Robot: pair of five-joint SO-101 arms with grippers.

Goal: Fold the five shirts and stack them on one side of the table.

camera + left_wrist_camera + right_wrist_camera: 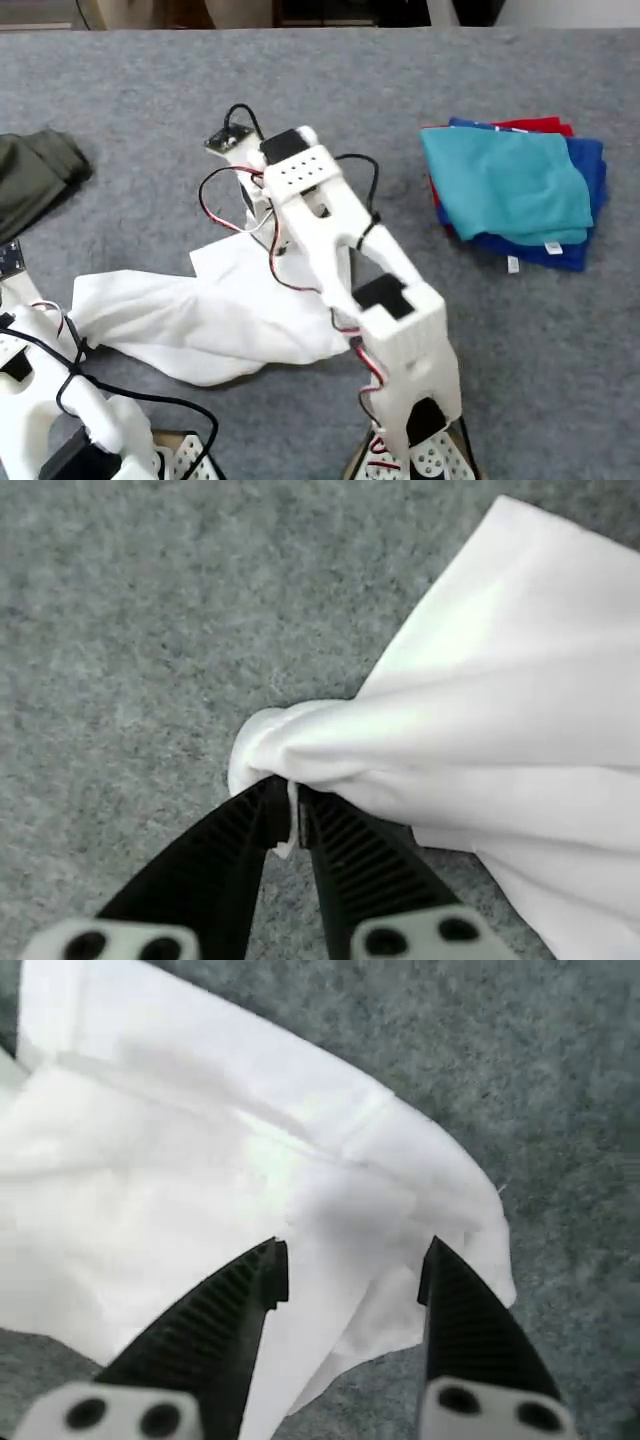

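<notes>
On the table (150, 90) — left gripper (290, 798) pinches white shirt (480, 710), probably its sleeve.

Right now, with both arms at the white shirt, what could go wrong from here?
The left tool pinches only a small bunched corner of the white shirt; a pull could slip it free. The right tool hangs open over rumpled layers, so closing may catch several at once and fold crooked. Loose wires on an arm lie near the shirt and might snag.
</notes>
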